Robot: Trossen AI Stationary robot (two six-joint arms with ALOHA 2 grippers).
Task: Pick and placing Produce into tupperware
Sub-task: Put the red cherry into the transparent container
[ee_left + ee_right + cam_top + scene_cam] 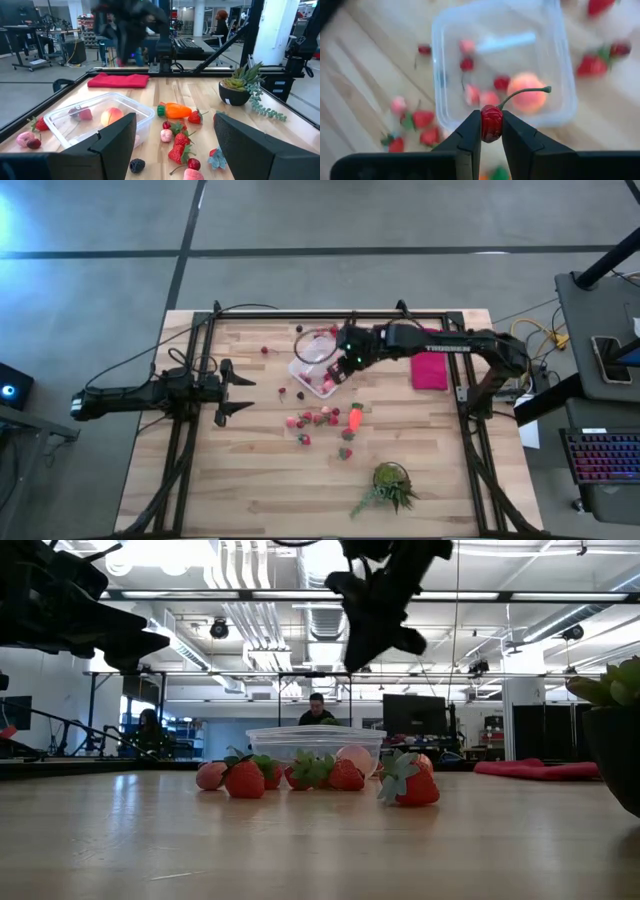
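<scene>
The clear tupperware stands mid-table and holds a peach-coloured piece and several small red ones. My right gripper hovers above its near-right side, shut on a dark red cherry with a green stem. Loose strawberries and an orange carrot piece lie on the wood in front of the tupperware. At the table's left edge my left gripper points level, open and holding nothing. My right gripper pinches the cherry's round body between its two fingertips, one finger on either side. The fingers slant down from above. The cherry is lifted clear over the tupperware's rim, and its stem sticks out free beyond the fingers.
A magenta cloth lies at the right side. A green spiky plant in a dark pot stands near the front edge. More small red pieces lie left of the tupperware. Black frame rails run along both table sides.
</scene>
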